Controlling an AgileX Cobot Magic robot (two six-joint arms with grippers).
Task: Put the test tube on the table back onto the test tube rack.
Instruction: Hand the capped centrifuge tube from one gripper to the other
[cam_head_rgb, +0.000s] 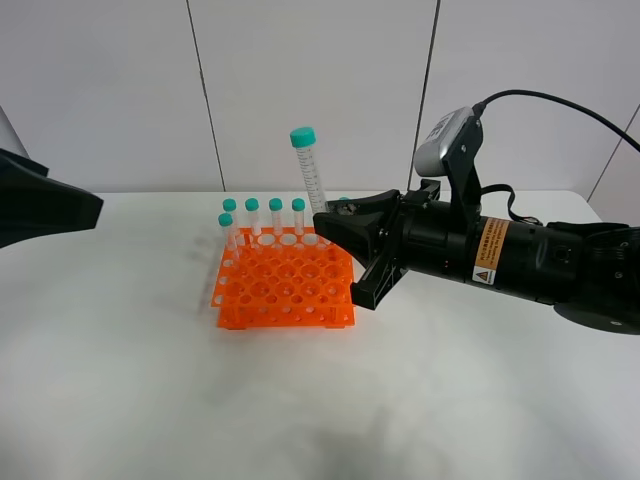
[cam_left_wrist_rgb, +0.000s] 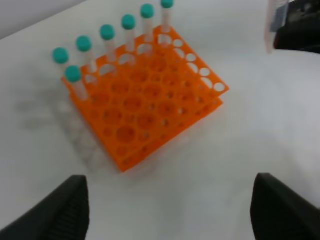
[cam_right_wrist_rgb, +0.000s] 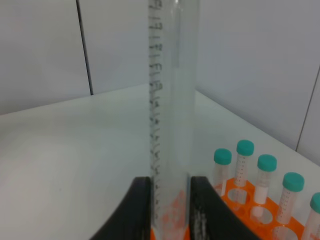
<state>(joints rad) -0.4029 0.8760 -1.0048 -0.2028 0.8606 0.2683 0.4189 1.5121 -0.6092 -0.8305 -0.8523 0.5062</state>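
Note:
My right gripper (cam_head_rgb: 328, 215) is shut on the test tube (cam_head_rgb: 309, 170), a clear tube with a teal cap, low on its body. It holds the tube upright, leaning slightly, over the back right part of the orange test tube rack (cam_head_rgb: 285, 285). In the right wrist view the tube (cam_right_wrist_rgb: 170, 115) stands between the dark fingers (cam_right_wrist_rgb: 138, 210); its tip is hidden. Several teal-capped tubes (cam_head_rgb: 264, 212) stand in the rack's back row. My left gripper (cam_left_wrist_rgb: 170, 182) is open and empty, hovering above the white table (cam_left_wrist_rgb: 170, 165) to the left of the rack (cam_left_wrist_rgb: 150, 107).
The left arm's dark body (cam_head_rgb: 40, 210) juts in at the left edge of the high view. The right arm (cam_head_rgb: 500, 255) stretches in from the right, well above the white table (cam_head_rgb: 150, 400). A grey panelled wall runs behind the table.

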